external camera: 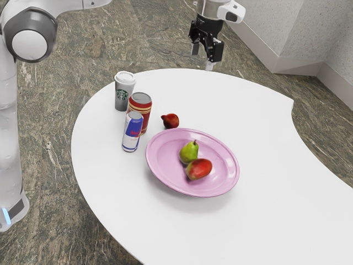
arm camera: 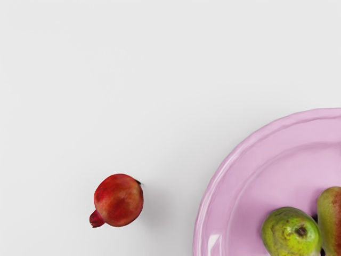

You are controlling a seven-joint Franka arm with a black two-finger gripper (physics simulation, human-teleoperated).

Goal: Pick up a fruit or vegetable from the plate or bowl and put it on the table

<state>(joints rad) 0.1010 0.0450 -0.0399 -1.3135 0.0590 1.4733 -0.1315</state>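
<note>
1. Smooth, matte white table (external camera: 276, 143) spreads below my pincer (external camera: 205, 54), whose two fingers stand apart with nothing between them.
2. Beneath me, the pomegranate (arm camera: 119, 200) lies on the table just beside the plate (external camera: 160, 175); I judge that a fruit there may meet the task.
3. If I must lift another, the pear (external camera: 189, 153) and mango (external camera: 199, 169) sit below me on the plate, so close together that one finger could bump the neighbour.
4. Their rounded, waxy-looking skins could slip under an off-centre squeeze, and the fruit might roll.
5. Coming down too wide, I could press the glossy pink raised rim and tip the plate.
6. Swinging low past the pomegranate, I could topple the slim blue can (external camera: 132, 132), the red can (external camera: 140, 102) or the lidded cup (external camera: 123, 91).
</note>
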